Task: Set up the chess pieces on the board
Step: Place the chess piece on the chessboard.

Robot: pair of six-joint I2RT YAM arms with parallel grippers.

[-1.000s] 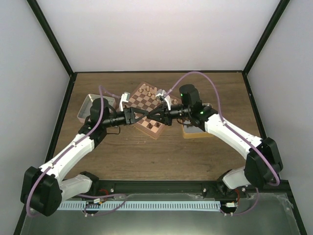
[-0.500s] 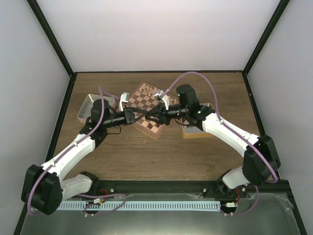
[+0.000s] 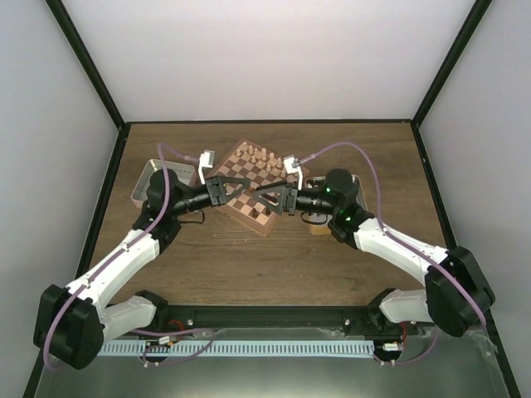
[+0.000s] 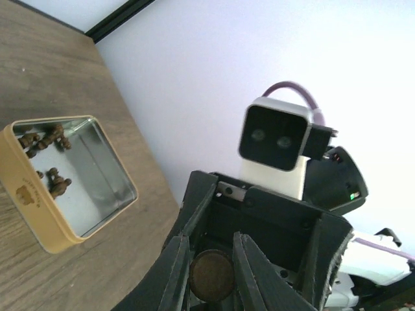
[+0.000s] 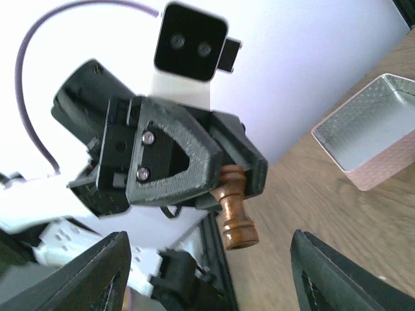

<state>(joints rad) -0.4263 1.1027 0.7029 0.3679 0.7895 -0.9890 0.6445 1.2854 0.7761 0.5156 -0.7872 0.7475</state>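
Wooden table (image 3: 274,274), top view: the board (image 3: 249,217) sits mid-table, turned corner-on to the arms. Pale pieces (image 3: 253,154) stand in a row along its far edge. Left gripper (image 3: 231,189) and right gripper (image 3: 261,197) meet tip to tip over the board's near half, close together. A pink tin (image 3: 143,178) lies left of the board, partly under the left arm. Jaw states are too small to read from this view.

Left wrist view: the left fingers (image 4: 178,272) are pressed in on a round brown knob, the top of a piece seen end-on. The right arm's wrist camera (image 4: 279,146) faces straight back, just beyond. A gold tin (image 4: 39,207) rests on the table to the left, well apart from the jaws. Several dark pieces (image 4: 47,137) lie loose at its far end.

Right wrist view: the right fingers (image 5: 97,272) stand spread wide at the lower corners of the frame, with nothing between them. The left gripper fills the middle, pinching a dark brown piece (image 5: 237,208) by its upper part. The stem and base hang free below the jaws, tilted slightly, clear of the table. The pink tin shows behind at right, on the table.
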